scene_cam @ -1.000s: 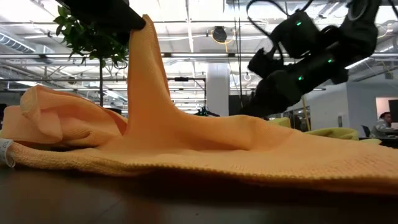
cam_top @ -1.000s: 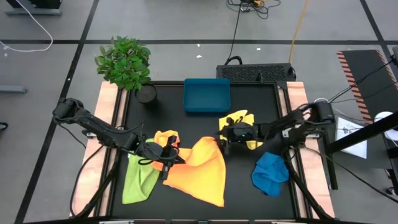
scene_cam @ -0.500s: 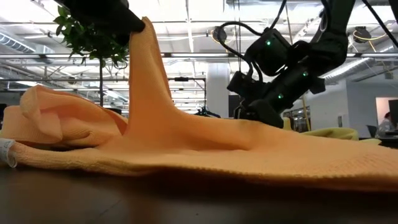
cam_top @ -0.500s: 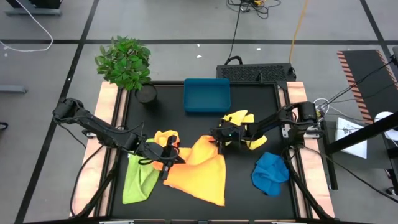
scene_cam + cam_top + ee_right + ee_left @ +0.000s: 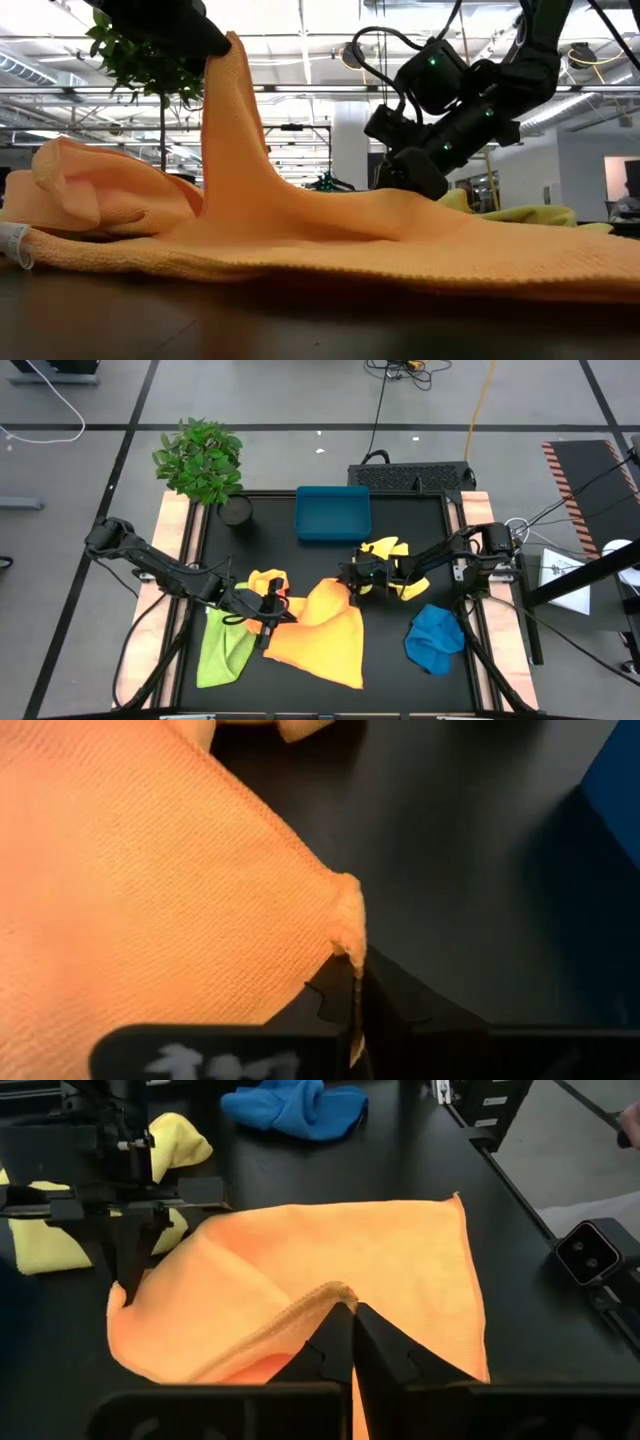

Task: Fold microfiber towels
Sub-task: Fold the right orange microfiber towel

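Orange towel (image 5: 320, 630) mid-bench, between lime and blue cloths. Left claw (image 5: 270, 610) pinches its edge on the lime side, lifted into a peak; right claw (image 5: 352, 586) pressed together on the far corner toward the tray. Cloth spans claw-to-claw, rest trails toward bench front; each arm nearest its own corner.

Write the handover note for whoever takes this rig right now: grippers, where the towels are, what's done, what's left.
Left gripper: shut on the orange towel, pinching a raised fold at its left part.
Right gripper: shut on the orange towel's far corner, near the pale yellow towel.
Towels: orange spread mid-table, part lifted; golden yellow towel bunched by the left gripper; lime green towel front left; blue towel crumpled front right. The teal tray sits at the back.
Done: both grips taken on the orange towel.
Left: fold it, then the four other towels, all unfolded.
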